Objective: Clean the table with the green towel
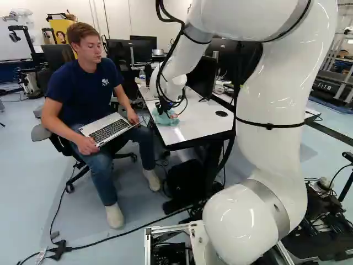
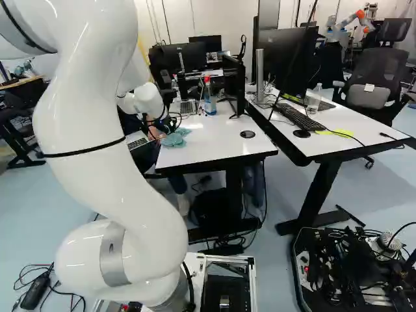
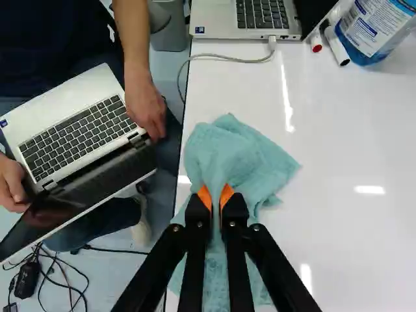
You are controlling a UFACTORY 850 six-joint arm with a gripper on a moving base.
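Pale blue flooring (image 1: 33, 182) runs beneath a room of desks and monitors, and ahead of us stands a white-topped desk (image 2: 214, 146) with a dark edge. Near its side edge lies the green towel (image 3: 240, 156), a rumpled teal cloth. Our arm (image 1: 270, 110) reaches out over the desk, its gripper (image 1: 164, 110) down at the towel. Seen from the wrist, our gripper (image 3: 216, 196) has its two orange-padded fingers closed on a pinched fold, one on each side; the rest of the cloth spreads over the white surface ahead of and under them.

Right beside that edge sits a person (image 1: 83, 83) with an open laptop (image 3: 49, 107) across the lap and both hands at it. Farther along the desk we see a second laptop (image 3: 212, 21), with a white cable (image 3: 224, 57) plugged into its side and curving toward the desk's edge. Near that laptop are two markers, one red-ended (image 3: 316, 43) and one white with a dark cap (image 3: 335, 45), beside a bottle with a blue and white label (image 3: 374, 29). A round black grommet (image 2: 247, 134) sits in the desktop.

At the right of the right base view, another desk (image 2: 370, 130) carries a black keyboard (image 2: 300, 117).
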